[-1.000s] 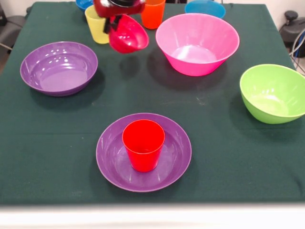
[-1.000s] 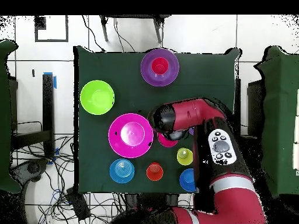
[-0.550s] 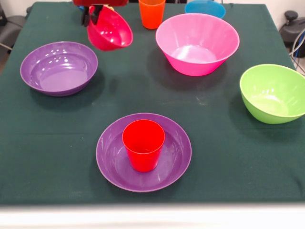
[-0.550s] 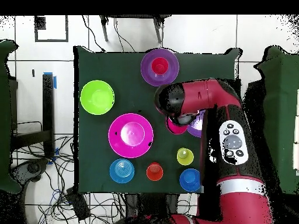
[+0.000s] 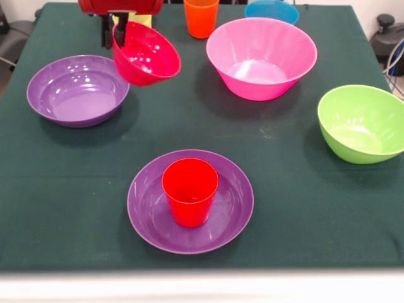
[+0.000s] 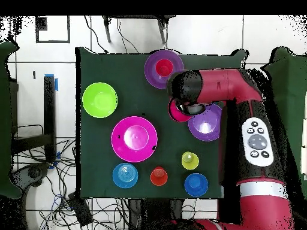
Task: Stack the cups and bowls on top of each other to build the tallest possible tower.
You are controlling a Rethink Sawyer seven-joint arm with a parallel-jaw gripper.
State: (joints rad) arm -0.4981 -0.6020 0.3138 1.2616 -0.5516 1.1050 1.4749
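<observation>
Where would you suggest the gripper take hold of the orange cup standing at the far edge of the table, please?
Probably at the rim, coming straight down from above. The orange cup stands upright with its open mouth up, so one finger could slip inside the wall and one outside. Its sides taper downward, so a side grasp might slide. The light blue bowl stands close beside it.

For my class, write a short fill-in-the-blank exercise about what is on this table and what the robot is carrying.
1. The gripper holds a small ____ bowl above the table.
2. The red cup stands inside a ____ bowl.
3. The bowl nearest the picture's right edge in the front view is lime ____.
Missing words: crimson; purple; green
</observation>
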